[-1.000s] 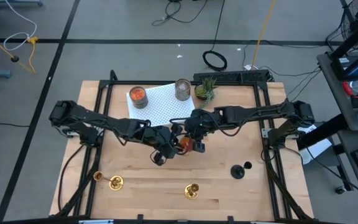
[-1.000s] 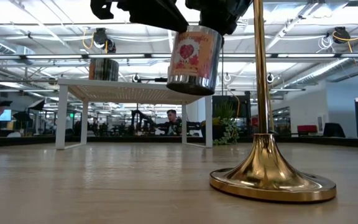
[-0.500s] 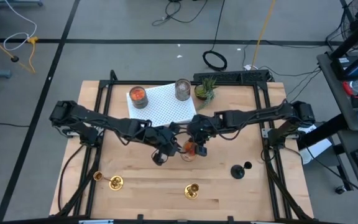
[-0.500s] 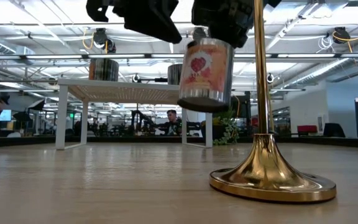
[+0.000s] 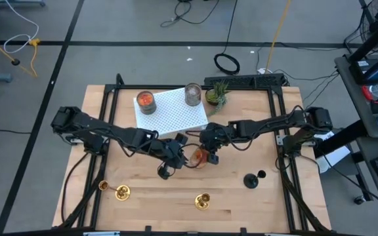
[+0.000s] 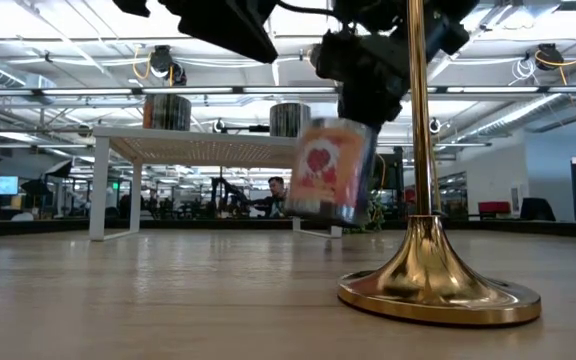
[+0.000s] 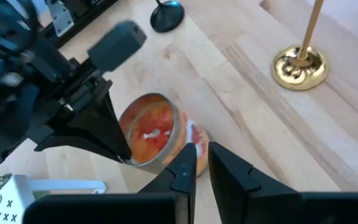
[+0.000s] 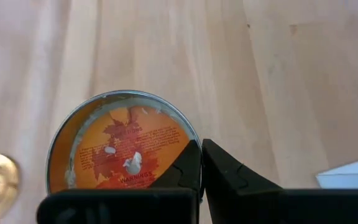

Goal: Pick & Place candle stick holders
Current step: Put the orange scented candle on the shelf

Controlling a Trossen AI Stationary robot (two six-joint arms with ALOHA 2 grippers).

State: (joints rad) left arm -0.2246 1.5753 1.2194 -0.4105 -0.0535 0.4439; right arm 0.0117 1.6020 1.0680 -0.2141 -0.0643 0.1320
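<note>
My right gripper is shut on a glass cup with orange inside, which hangs over the middle of the table. My left gripper stands beside the cup with a narrow gap between its fingers and nothing in it. In the low view it is above and to the side of the cup. On the white perforated rack at the far edge stand another orange cup and a greyish clear cup. Two brass holders and a black one rest on the table near its front. My right gripper pinches the cup's rim, with one finger inside the cup and the other outside. The fingers come slanting down from the table's right side. The cup hangs tilted below them, its bottom just above the table.
A small green potted plant stands at the far edge beside the rack. In the low view a brass holder stands upright in front of the cup. Bare wood lies between the cup and the near-edge holders.
My right gripper has gone down toward the table with the orange cup. The cup has sunk from about the height of the rack's top to just above the wood and has stayed tilted.
</note>
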